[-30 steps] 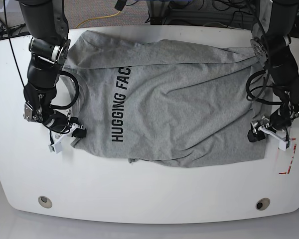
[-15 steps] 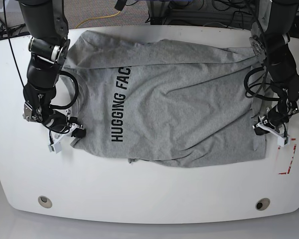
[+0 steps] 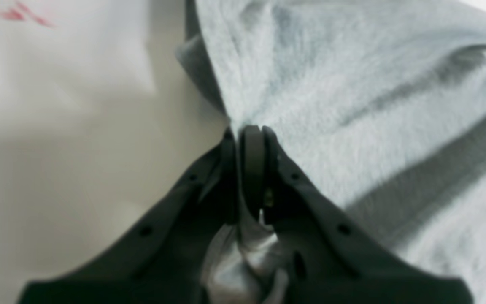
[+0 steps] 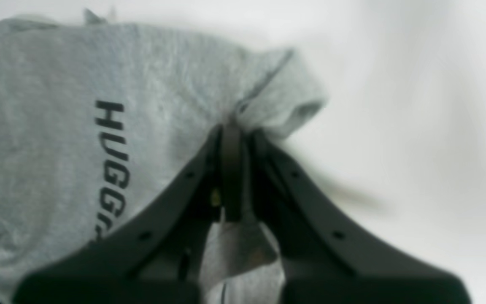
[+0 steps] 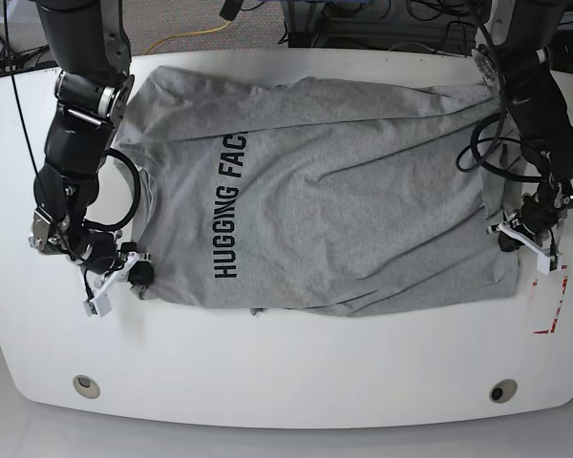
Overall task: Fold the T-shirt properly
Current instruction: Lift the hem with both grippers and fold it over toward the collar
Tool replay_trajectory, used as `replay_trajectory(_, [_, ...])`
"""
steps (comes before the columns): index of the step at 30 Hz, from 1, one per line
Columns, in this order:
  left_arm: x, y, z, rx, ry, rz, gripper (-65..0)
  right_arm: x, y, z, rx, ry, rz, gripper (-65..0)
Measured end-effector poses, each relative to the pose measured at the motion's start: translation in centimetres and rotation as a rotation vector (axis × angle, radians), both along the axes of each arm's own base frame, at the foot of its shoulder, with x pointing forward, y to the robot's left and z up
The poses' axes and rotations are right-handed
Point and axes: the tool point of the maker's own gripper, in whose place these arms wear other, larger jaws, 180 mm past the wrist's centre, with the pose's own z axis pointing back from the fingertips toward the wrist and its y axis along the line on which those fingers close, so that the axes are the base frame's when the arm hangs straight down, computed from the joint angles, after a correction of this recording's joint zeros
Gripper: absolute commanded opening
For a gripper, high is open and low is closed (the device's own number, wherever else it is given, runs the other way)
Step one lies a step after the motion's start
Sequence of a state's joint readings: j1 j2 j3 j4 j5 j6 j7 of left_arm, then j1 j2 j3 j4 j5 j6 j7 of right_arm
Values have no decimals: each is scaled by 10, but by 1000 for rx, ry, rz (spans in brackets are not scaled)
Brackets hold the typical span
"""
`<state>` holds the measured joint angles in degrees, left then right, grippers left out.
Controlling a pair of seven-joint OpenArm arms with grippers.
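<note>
We see the T-shirt spread on the white table. The left gripper and right gripper each pinch what looks like a corner.

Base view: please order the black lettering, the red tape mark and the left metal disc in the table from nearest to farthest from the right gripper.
From the right gripper:
1. Black lettering, on the shirt's chest beside it.
2. Left metal disc, near the table's front edge.
3. Red tape mark, at the table's opposite side.

White table; grey T-shirt spread on it; red marks near edge
</note>
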<state>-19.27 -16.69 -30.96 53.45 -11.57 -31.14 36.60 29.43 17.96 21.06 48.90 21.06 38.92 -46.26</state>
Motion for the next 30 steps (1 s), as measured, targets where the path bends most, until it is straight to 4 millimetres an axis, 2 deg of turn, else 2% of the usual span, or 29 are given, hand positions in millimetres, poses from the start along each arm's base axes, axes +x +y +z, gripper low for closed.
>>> replay_trajectory(5, [5,2,11,27,-27,-5,-650,11,-5,28,-59,-48,26,-650])
replay_trajectory(9, [9,-2,21,38,-35,-19,-650,28,-5,52,-139,-74,86,-650])
replay_trajectory(11, [12,-1,36,73,-47,-30,-650,39,-1,69,-165,-109,112,-650])
replay_trajectory(13, [18,2,60,117,-85,-39,-650,49,2,84,-183,-137,129,-650])
replay_trajectory(16, [29,5,107,190,-181,-43,-650,62,2,108,-212,-180,143,-650])
replay_trajectory(18, [31,5,129,232,-217,-55,-650,69,-1,122,-231,-192,141,-650])
replay_trajectory(23, [33,5,181,326,-273,-52,-650,91,-4,176,-253,-272,137,-650])
replay_trajectory(25, [35,6,216,369,-346,-39,-650,100,-8,208,-265,-323,132,-650])
replay_trajectory(27, [34,8,241,394,-393,-25,-650,105,-13,231,-284,-349,126,-650])
replay_trajectory(30, [35,13,280,431,-434,6,-650,114,-19,279,-305,-417,108,-650])
